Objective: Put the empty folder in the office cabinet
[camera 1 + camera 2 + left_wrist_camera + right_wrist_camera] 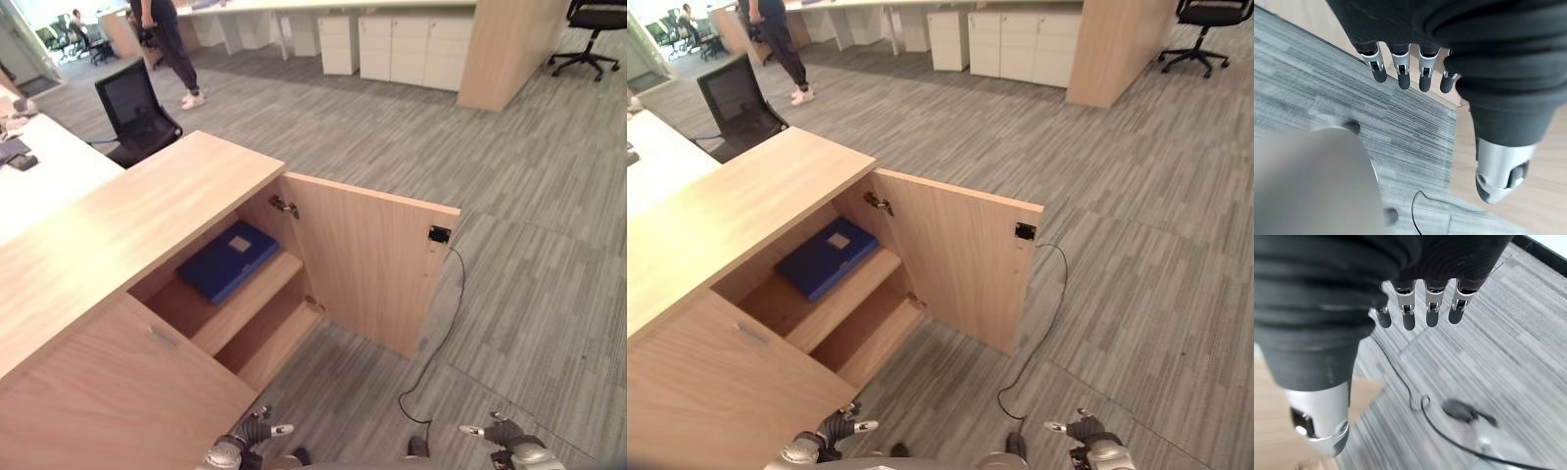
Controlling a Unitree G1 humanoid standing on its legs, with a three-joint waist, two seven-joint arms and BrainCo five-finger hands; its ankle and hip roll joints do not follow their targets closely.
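Folder [228, 260] flat on cabinet [118, 235] shelf (door [367, 259] open)

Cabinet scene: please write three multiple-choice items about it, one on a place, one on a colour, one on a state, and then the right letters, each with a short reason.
1. Where does the folder lie?
A. on the cabinet's upper shelf
B. on the floor
C. on top of the cabinet

2. What colour is the folder?
A. red
B. blue
C. green

3. How is the cabinet door?
A. shut
B. taken off
C. open

Answers:
1 A: the folder lies flat on the upper shelf, inside the cabinet.
2 B: its cover is dark blue with a pale label.
3 C: the door stands swung out over the floor, so both shelves show. The left hand and right hand hang low, open, holding nothing.
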